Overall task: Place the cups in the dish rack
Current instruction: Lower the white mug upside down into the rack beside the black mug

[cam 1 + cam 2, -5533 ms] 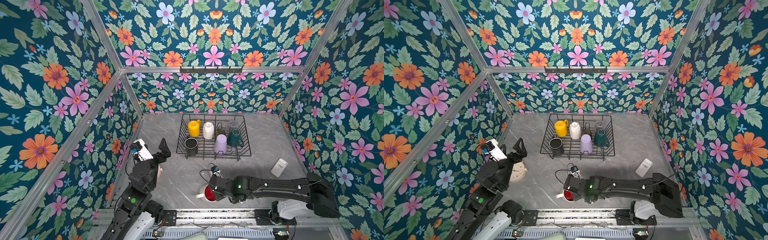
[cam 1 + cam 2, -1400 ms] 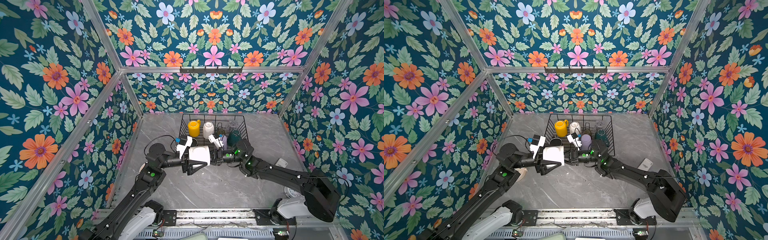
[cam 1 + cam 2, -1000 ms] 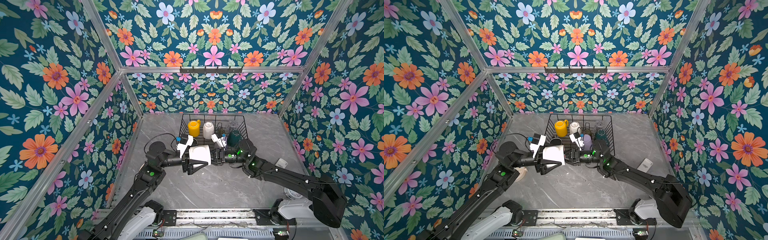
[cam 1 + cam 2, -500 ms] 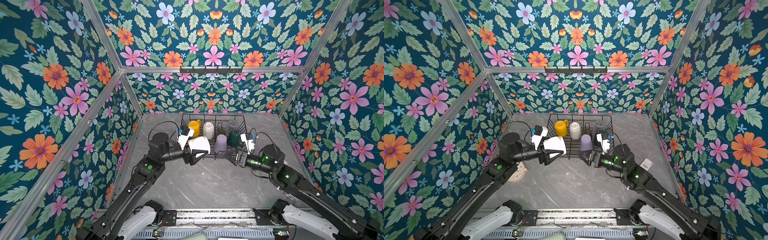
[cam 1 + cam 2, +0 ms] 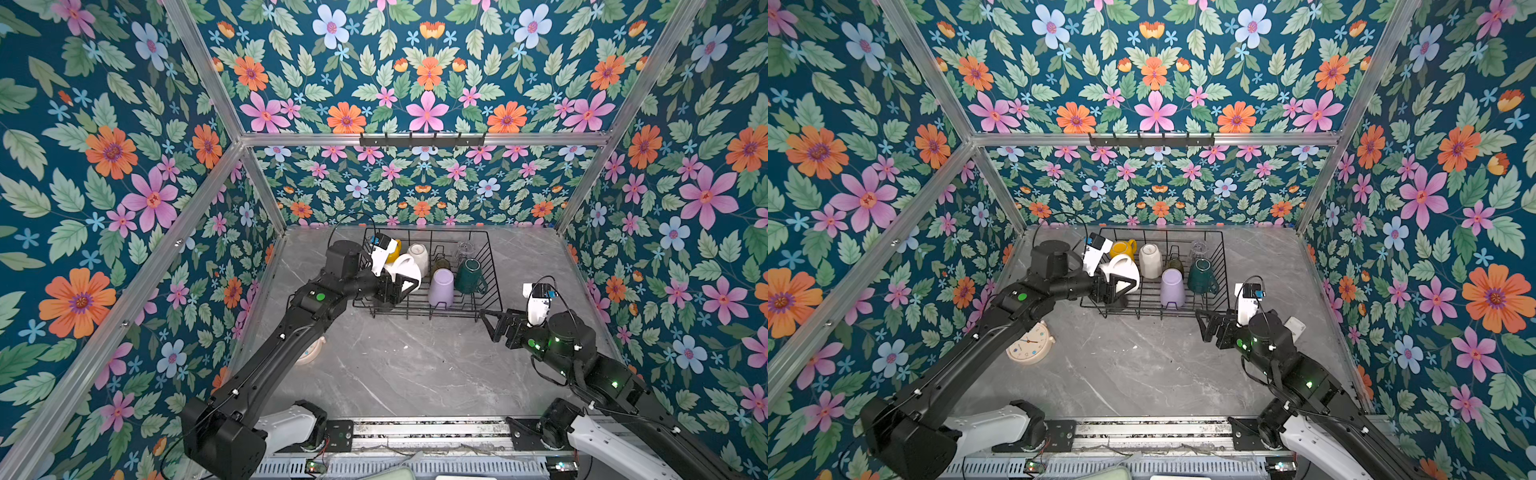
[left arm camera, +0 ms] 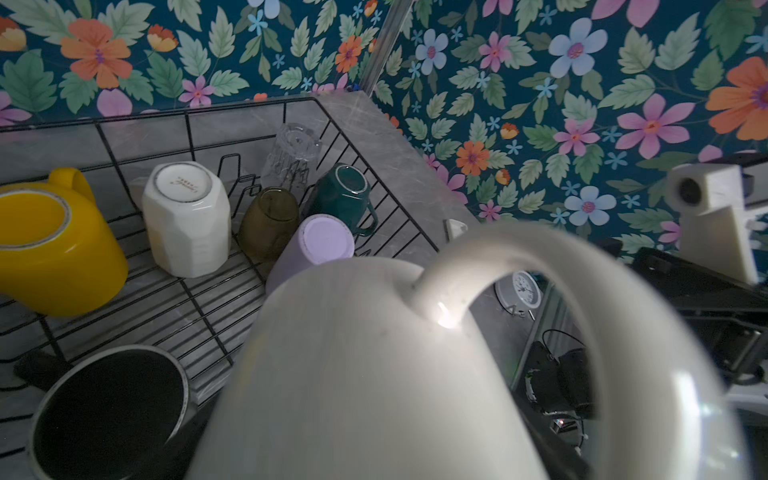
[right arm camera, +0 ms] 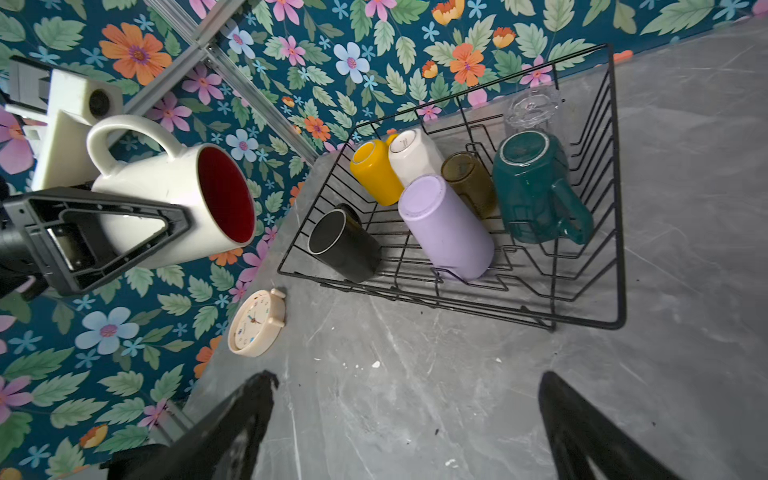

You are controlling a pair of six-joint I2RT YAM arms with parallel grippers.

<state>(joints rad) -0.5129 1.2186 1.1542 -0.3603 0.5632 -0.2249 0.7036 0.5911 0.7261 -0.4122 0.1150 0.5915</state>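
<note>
Right wrist view is showing the left gripper clamping a white, red-lined mug sideways above the left end of the dish rack. The right gripper is hovering near the rack, jaws spread, empty.

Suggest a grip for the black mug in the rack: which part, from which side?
Pinch its rim wall, one finger inside and one outside, coming from straight above. The black mug stands mouth-up in a corner of the dish rack, so the opening faces up, while the wire sides likely block a sideways approach.
</note>
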